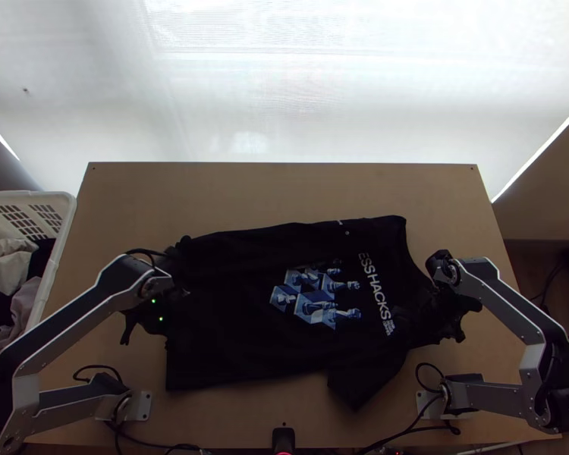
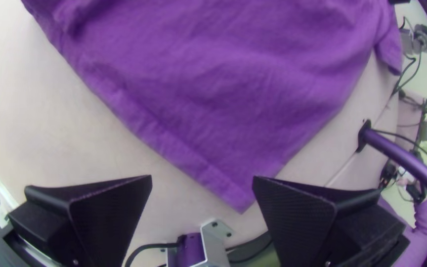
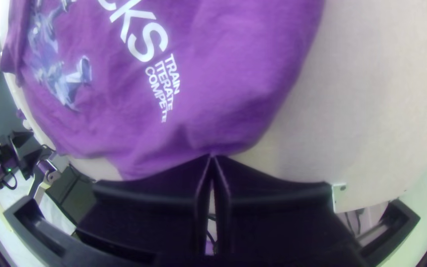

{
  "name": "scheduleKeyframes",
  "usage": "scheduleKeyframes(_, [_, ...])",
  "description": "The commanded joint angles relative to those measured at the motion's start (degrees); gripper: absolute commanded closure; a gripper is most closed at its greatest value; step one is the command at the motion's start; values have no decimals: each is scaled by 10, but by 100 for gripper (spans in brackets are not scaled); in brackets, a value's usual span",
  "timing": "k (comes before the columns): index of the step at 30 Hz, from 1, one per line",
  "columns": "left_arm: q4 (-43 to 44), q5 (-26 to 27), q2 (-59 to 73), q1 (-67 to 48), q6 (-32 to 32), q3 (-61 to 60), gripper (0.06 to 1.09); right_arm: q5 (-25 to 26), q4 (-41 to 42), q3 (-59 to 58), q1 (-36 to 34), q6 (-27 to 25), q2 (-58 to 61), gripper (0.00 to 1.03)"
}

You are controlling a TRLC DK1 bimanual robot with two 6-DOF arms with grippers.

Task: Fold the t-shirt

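Note:
The dark t-shirt point(image 1: 231, 303) lies print side up across the table in the top view, hem towards the left arm and one sleeve pointing to the near edge. At its hem end is my left gripper point(image 1: 152, 312); at the neck and shoulder end is my right gripper point(image 1: 440, 307). In the left wrist view the left gripper point(image 2: 202, 179) stands open, with a corner of the shirt point(image 2: 233, 190) beside one fingertip. The right wrist view has the right gripper point(image 3: 212, 157) shut on the edge of the shirt point(image 3: 223, 109), where creases run to the fingertips.
A white basket point(image 1: 66, 227) with clothes stands beyond the table's left edge. Bare wood point(image 1: 284, 189) stretches along the far side. A small black device point(image 1: 283, 438) and cables sit at the near edge between the arm bases.

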Motion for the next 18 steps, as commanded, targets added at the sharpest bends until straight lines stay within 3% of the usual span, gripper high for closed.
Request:
scheduleKeyframes(1, [-56,-44,41,-80,3,-29,10,1,0,4,-4,1,0,100])
scheduleKeyframes(7, [-58,-33,47,-148,-10,-44,10,1,0,4,-8,1,-3,100])
scheduleKeyframes(13, [-58,65,45,-190,-16,-59,10,1,0,8,-8,0,-3,100])
scheduleKeyframes(18, [-57,78,50,-245,-35,-78,10,1,0,9,-10,0,-2,100])
